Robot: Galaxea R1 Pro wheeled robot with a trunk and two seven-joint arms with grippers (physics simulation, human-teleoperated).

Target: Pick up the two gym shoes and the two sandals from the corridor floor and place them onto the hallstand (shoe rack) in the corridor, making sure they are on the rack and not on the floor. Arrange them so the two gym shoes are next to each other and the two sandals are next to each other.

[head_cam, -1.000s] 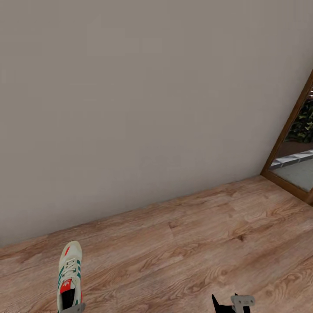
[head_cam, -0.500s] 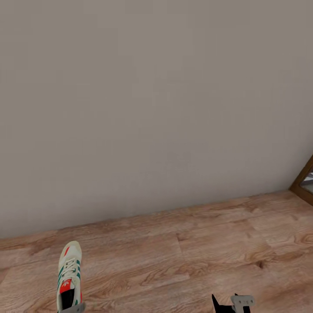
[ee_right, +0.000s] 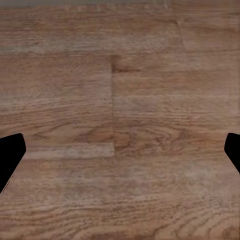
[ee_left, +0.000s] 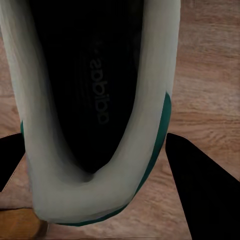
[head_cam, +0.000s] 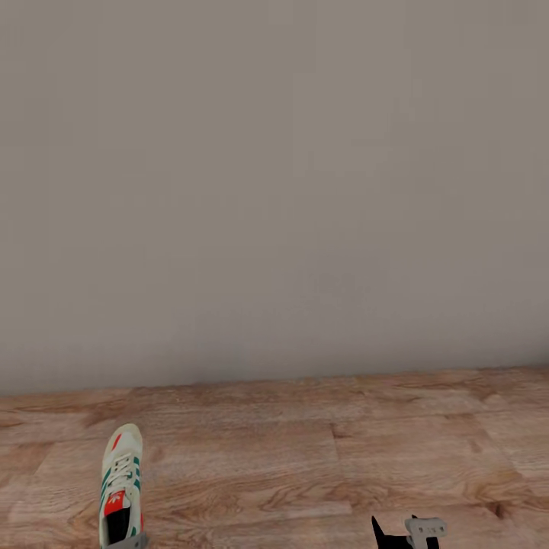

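Observation:
One white gym shoe (head_cam: 122, 480) with green stripes and a red-orange tongue label hangs over the corridor floor (head_cam: 328, 465) at the lower left of the head view. My left gripper (head_cam: 126, 543) is shut on its heel end. In the left wrist view the shoe's dark opening (ee_left: 95, 100) sits between the two black fingers (ee_left: 200, 190), heel nearest the camera. My right gripper (head_cam: 404, 534) is at the lower right, open; its fingertips (ee_right: 10, 155) stand far apart over bare planks. The other gym shoe, the sandals and the hallstand are out of view.
A plain grey-beige wall (head_cam: 274, 191) stands straight ahead and meets the wood-grain floor in a level line across the view. Plank flooring (ee_right: 120, 100) lies under the right gripper.
The whole view has swung: the wall's base line went from slanted to level, and the wooden door frame at the right slid out of view. The shoe and both grippers kept their places in the picture.

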